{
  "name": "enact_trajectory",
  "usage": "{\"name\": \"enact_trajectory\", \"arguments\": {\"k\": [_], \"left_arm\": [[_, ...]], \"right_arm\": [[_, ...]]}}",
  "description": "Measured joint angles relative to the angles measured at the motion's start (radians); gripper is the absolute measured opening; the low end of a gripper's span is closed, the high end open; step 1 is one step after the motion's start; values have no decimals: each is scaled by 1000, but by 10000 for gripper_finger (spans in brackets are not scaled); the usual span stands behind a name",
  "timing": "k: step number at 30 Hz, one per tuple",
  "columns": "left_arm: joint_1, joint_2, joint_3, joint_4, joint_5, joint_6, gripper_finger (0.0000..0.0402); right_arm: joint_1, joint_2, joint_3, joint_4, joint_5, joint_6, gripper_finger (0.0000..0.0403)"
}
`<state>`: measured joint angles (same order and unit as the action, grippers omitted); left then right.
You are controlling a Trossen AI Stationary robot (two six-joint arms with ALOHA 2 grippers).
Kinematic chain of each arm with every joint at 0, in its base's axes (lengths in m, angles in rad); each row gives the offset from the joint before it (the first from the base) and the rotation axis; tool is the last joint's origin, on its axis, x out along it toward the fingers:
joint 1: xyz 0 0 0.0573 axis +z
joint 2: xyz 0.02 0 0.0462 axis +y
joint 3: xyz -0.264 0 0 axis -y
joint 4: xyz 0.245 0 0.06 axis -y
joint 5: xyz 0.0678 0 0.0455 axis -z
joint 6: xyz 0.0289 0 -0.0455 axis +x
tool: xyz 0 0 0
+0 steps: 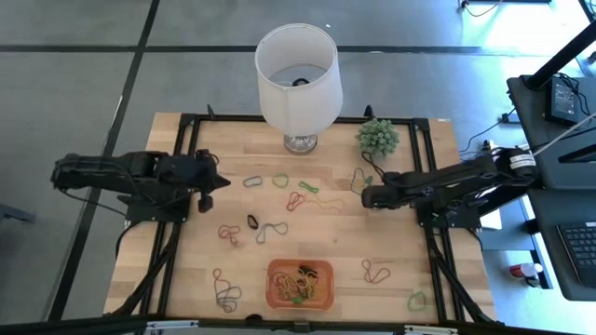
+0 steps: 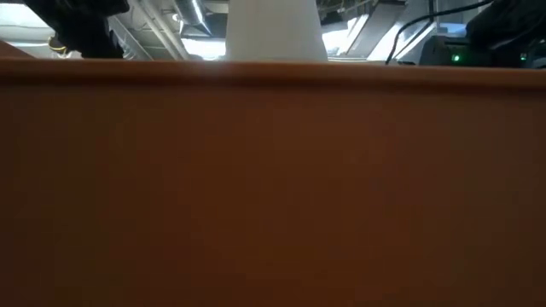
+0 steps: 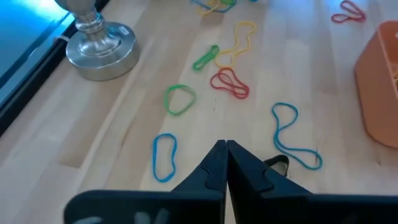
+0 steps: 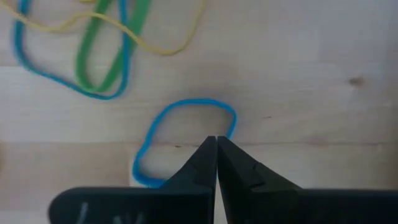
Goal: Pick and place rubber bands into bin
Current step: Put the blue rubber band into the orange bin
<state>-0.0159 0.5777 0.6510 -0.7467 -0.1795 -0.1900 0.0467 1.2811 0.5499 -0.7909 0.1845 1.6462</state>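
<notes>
Rubber bands lie flat across the wooden table [image 1: 186, 251]: a blue loop [image 1: 253, 181], a green one [image 1: 280, 180], a red one [image 1: 298, 200] and others. The orange bin [image 1: 300, 284] stands near the front edge with several bands inside. My left gripper [image 1: 212, 191] is shut and hangs above the table's left part, short of a blue loop [image 3: 164, 155] and a black band [image 3: 278, 163]. My right gripper [image 1: 366, 195] is shut, points down at the table's right part, and its tips [image 4: 216, 139] stand just inside a small blue loop [image 4: 163, 124]. My right gripper's shut tips stand inside the blue loop, near its side [image 4: 231, 121], coming from above. I cannot tell whether they touch the band or the wood.
A white lampshade [image 1: 298, 74] on a metal base [image 3: 102, 43] stands at the far middle, with a small green plant [image 1: 377, 137] to its right. The bin's orange wall [image 2: 273, 188] fills the low view. A tangle of blue, green and yellow bands [image 4: 99, 50] lies beyond the right gripper.
</notes>
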Motion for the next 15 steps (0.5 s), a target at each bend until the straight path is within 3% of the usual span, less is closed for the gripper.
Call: {"name": "enact_trajectory", "arguments": {"k": [8,15], "left_arm": [[5,3,0,12,18,5,2],[5,6,0,16,18,17,2]], "right_arm": [[0,41,0,36,-3,24,19],[0,33,0,46,-3,55,56]]}}
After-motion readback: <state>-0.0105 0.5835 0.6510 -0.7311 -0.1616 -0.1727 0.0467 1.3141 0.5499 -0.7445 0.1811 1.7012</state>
